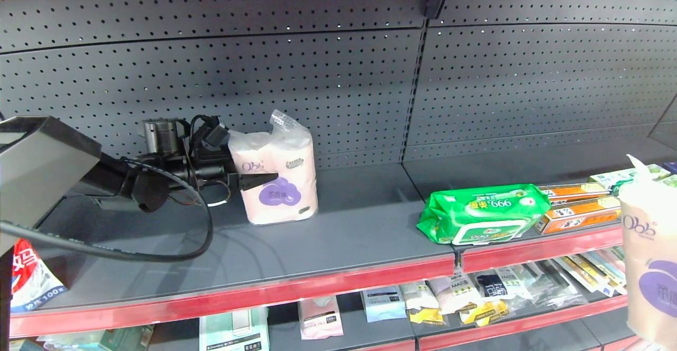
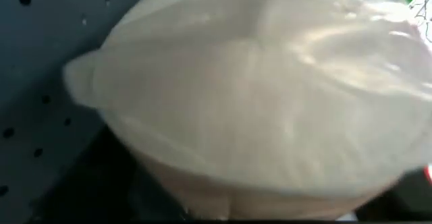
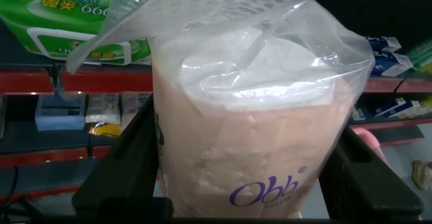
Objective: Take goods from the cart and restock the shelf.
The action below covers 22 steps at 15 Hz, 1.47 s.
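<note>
A pink toilet paper pack (image 1: pixel 277 174) with a purple label stands upright on the grey shelf (image 1: pixel 344 234), left of its middle. My left gripper (image 1: pixel 263 175) comes in from the left and is still open around this pack, one dark fingertip (image 1: pixel 259 180) lying across its front face. The left wrist view has the pack's plastic-wrapped top (image 2: pixel 256 102) right up close. A second, matching pack (image 1: pixel 650 266) hangs in front of the shelf at the far right. My right gripper (image 3: pixel 243 190) is shut on that second pack (image 3: pixel 250 136), with black fingers (image 3: pixel 125 160) on either side.
A green wet-wipes pack (image 1: pixel 484 212) and orange boxes (image 1: pixel 579 208) lie on the shelf's right section. Bare shelf stretches between the standing pack and the wipes. A red-and-white bag (image 1: pixel 31 277) sits at the far left. Small goods (image 1: pixel 455 293) fill the lower shelf.
</note>
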### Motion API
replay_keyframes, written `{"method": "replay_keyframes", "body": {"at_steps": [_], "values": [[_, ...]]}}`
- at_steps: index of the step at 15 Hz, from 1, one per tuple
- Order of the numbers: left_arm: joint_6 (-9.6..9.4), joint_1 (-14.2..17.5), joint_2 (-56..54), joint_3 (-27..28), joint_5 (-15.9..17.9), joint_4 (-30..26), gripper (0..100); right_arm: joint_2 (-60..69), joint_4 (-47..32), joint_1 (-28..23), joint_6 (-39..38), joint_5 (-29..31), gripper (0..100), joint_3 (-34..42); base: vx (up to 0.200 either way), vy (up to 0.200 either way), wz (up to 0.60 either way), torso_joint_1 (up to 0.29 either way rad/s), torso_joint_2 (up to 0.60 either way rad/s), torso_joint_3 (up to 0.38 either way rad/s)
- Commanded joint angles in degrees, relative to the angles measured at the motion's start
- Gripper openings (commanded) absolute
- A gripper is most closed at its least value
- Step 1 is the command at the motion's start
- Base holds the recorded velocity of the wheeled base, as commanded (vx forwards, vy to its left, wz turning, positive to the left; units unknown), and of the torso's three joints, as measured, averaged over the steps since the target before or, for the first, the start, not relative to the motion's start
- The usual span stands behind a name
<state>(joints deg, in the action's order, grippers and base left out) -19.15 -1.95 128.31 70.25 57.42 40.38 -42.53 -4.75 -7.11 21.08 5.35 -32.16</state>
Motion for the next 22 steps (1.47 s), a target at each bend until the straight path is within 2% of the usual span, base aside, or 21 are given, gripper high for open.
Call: {"method": "replay_keyframes", "body": {"at_steps": [1,8,13,15,18,20,22], "values": [[0.61,-0.16,0.81,-0.21,-0.20,1.20,0,-0.27,0.01,-0.01,0.02,0.01,0,-0.01,0.000,0.000,0.00,0.000,0.00,0.000],[1.31,-0.60,-2.18,-3.11,0.24,1.37,0,-1.24,0.10,-0.01,0.02,0.01,0,-0.27,0.000,0.000,0.00,0.000,0.00,0.000],[1.66,-0.42,-10.27,-14.00,0.33,1.99,0,-1.94,0.10,0.08,0.02,0.01,0,-0.45,0.000,0.000,0.00,0.000,0.00,0.000],[1.57,-0.42,-11.59,-16.99,0.33,4.36,0,-2.12,0.10,0.08,0.02,-0.08,0,-0.71,0.000,0.000,0.00,0.000,0.00,0.000],[1.66,-0.42,-12.55,-24.64,-0.29,13.33,0,-3.96,0.18,0.08,0.02,-0.17,0,-2.29,0.000,0.000,0.00,0.000,0.00,0.000],[1.66,-0.42,-12.47,-28.07,-0.29,16.75,0,-4.40,0.18,0.25,0.02,-0.25,0,-2.56,0.000,0.000,0.00,0.000,0.00,0.000],[1.75,-0.42,-13.35,-29.47,-0.29,17.37,0,-4.49,0.18,0.25,0.02,-0.25,0,-2.56,0.000,0.000,0.00,0.000,0.00,0.000]]}}
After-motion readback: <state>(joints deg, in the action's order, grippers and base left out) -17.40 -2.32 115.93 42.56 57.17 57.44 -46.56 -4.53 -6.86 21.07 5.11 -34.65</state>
